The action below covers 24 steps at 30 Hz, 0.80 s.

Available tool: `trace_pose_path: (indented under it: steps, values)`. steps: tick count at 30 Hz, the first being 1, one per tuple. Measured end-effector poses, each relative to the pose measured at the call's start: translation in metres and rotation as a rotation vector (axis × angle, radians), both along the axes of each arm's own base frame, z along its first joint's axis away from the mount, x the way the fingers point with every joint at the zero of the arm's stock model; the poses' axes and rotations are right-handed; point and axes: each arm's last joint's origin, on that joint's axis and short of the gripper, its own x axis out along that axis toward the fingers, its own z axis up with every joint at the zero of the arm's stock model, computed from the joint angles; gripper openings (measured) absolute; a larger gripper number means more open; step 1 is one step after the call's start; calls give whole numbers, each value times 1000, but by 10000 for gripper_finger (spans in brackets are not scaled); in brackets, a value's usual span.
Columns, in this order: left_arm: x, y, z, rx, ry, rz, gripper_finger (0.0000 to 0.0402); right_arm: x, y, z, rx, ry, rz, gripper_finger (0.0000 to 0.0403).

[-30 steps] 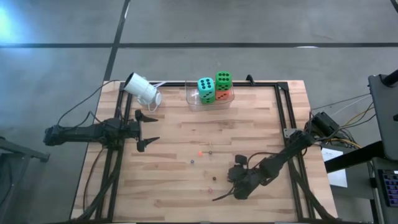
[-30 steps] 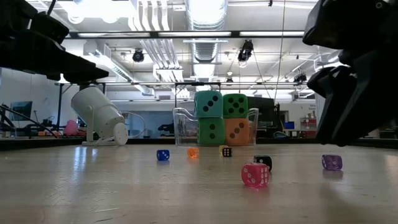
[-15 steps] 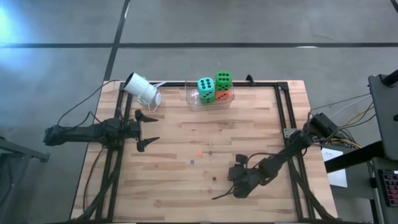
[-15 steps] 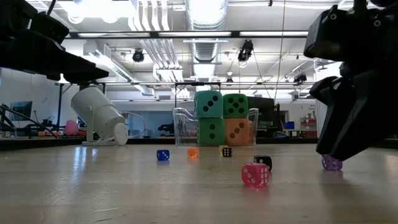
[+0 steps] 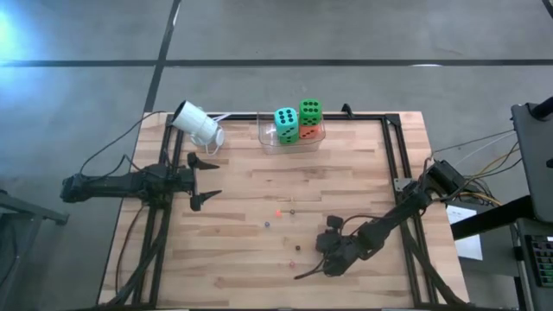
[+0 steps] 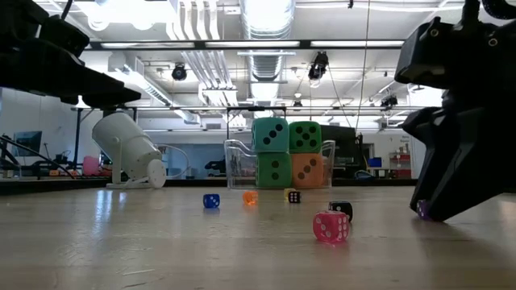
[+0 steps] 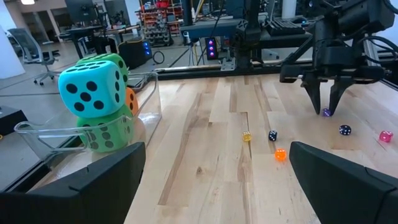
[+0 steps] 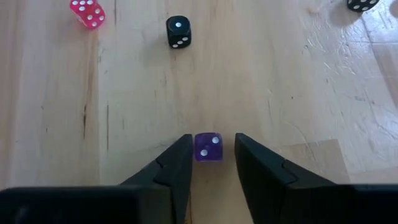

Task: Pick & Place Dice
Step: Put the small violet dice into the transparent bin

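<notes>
Writing or brand marks cannot be read anywhere; the only marks are pips on the dice. Landmark: the clear bin (image 5: 292, 138) at the table's far edge, holding four big cubes in two tiers; the teal die (image 5: 286, 123) and a green die (image 5: 311, 111) sit on top, and the low view shows the lower green die (image 6: 274, 169) and orange-red die (image 6: 307, 170) beneath them, all squarely upright.

Well in front of the bin and off toward the right arm's side, the right gripper (image 8: 211, 155) reaches down to the wood, its fingers narrowly apart on either side of the tiny purple die (image 8: 208, 147); whether they touch it cannot be told; the right wrist view shows this gap, while the low view hides most of that die behind the gripper. The pink die (image 8: 87, 13) and black die (image 8: 178, 31) lie nearer the left arm.

Beside the bin lies a tipped white cup (image 5: 197, 124); the left gripper (image 5: 206, 180) waits near it, fingers spread wide, holding nothing.
</notes>
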Motion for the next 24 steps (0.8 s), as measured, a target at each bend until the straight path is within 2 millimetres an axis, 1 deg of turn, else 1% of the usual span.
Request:
trace_pose_path:
  steps: [5, 8, 13, 17, 24]
  values:
    - [0, 0, 0, 0, 0, 0, 400, 0, 0, 0, 7, -2, 3, 61]
    - [0, 0, 0, 0, 0, 0, 400, 0, 0, 0, 7, -3, 3, 44]
    - [0, 0, 0, 0, 1, 0, 400, 0, 0, 0, -2, -9, 3, 44]
    - [0, 0, 0, 0, 0, 0, 400, -1, -2, 5, -20, -17, 12, 49]
    - [0, 0, 0, 0, 0, 0, 400, -3, -6, 30, -62, -100, 27, 55]
